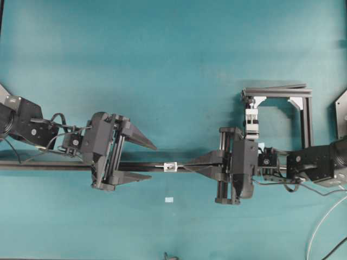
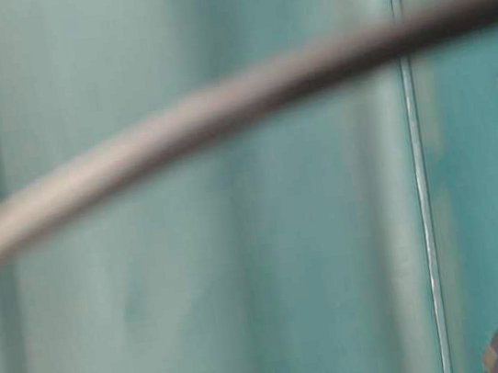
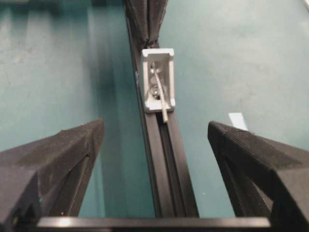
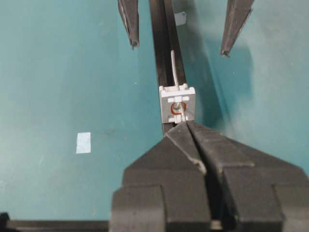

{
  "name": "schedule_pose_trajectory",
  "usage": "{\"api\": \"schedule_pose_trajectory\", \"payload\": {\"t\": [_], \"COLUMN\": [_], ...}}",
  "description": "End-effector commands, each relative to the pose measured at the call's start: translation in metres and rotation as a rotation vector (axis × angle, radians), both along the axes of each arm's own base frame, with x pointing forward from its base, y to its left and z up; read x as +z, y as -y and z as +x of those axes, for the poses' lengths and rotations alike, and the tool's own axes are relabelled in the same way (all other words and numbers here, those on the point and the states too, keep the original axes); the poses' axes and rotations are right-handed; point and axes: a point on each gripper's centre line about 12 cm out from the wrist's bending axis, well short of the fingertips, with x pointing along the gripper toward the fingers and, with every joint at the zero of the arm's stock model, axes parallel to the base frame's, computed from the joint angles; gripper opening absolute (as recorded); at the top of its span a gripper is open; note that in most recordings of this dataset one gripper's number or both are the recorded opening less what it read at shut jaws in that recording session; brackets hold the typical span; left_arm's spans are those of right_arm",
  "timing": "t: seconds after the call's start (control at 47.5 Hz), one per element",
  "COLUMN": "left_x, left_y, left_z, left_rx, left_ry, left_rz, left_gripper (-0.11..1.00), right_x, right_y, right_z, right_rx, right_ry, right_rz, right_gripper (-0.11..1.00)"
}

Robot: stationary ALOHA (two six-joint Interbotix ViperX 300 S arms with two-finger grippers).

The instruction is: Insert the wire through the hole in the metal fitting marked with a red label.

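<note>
The metal fitting (image 1: 171,167) is a small silvery-white block on the black rail (image 1: 54,165). In the right wrist view the fitting (image 4: 177,103) shows a red ring round its hole (image 4: 178,110). The wire (image 4: 174,67) runs through the hole and its end sticks out on the far side, over the rail (image 3: 166,169), as the wire (image 3: 165,113) shows in the left wrist view. My right gripper (image 1: 188,164) is shut on the wire just behind the fitting, its tips (image 4: 186,124) almost touching it. My left gripper (image 1: 152,161) stands open astride the rail, its fingers (image 3: 72,159) empty.
A frame of grey metal bars (image 1: 306,108) with a white clamp block (image 1: 251,120) stands at the back right. A scrap of white tape (image 1: 168,200) lies in front of the rail. Pale and dark cables (image 1: 320,227) trail at the lower right.
</note>
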Motion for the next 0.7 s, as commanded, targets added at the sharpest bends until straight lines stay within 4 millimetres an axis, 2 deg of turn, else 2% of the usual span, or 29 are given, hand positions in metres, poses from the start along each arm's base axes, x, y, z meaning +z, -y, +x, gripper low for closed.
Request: {"api": "schedule_pose_trajectory", "payload": {"t": [0.0, 0.358, 0.421, 0.59, 0.674], "left_x": [0.0104, 0.0119, 0.0131, 0.0164, 0.0165], "left_y": [-0.001, -0.0025, -0.0022, -0.0016, -0.001], "left_z": [0.0065, 0.0153, 0.0159, 0.0163, 0.0162], "left_rx": [0.007, 0.026, 0.025, 0.027, 0.028], "left_ry": [0.031, 0.011, 0.008, 0.012, 0.003], "left_rz": [-0.011, -0.038, -0.04, -0.05, -0.054], "left_gripper": [0.58, 0.55, 0.47, 0.11, -0.02], "right_x": [0.0107, 0.0082, 0.0078, 0.0074, 0.0071], "right_y": [-0.0004, -0.0003, 0.0004, 0.0006, 0.0008], "right_z": [0.0066, 0.0073, 0.0071, 0.0067, 0.0063], "right_rx": [-0.004, -0.005, -0.006, -0.006, -0.006], "right_ry": [0.036, 0.028, 0.027, 0.026, 0.024], "right_rz": [0.011, 0.009, 0.008, 0.008, 0.007], "right_gripper": [-0.01, -0.01, -0.01, -0.01, -0.01]}}
